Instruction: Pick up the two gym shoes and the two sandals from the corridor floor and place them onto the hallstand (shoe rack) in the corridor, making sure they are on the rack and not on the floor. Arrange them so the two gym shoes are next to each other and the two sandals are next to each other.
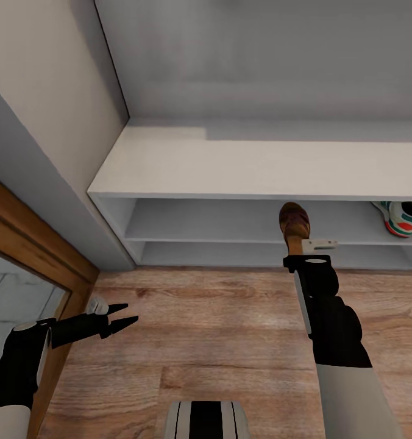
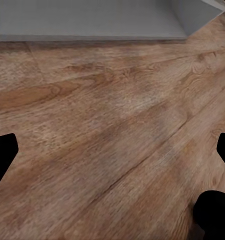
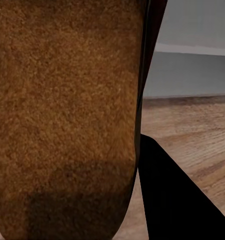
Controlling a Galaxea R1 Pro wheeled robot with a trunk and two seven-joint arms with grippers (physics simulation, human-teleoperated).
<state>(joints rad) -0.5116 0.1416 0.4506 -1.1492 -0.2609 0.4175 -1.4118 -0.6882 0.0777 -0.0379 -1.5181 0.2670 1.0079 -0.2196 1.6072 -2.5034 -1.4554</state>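
A dark brown sandal point(image 1: 293, 222) with a tan footbed is held in my right gripper point(image 1: 298, 242), shut on its near end. Its far end reaches into the upper slot of the pale hallstand point(image 1: 230, 167); I cannot tell whether it touches the shelf. In the right wrist view the sandal's footbed point(image 3: 67, 110) is very close, with one black finger point(image 3: 177, 200) beside it. A cream gym shoe point(image 1: 404, 219) with green stripes and a red heel lies in the same slot at the far right, cut by the picture's edge. My left gripper point(image 1: 124, 317) hangs open over the corridor floor point(image 1: 218, 317), holding nothing.
A wood-framed panel point(image 1: 29, 244) and a grey wall stand at the left, close to my left arm. The hallstand's lower slot point(image 1: 230, 253) is open. My base point(image 1: 206, 421) shows at the bottom. In the left wrist view there is bare plank floor point(image 2: 112, 125) under the left gripper.
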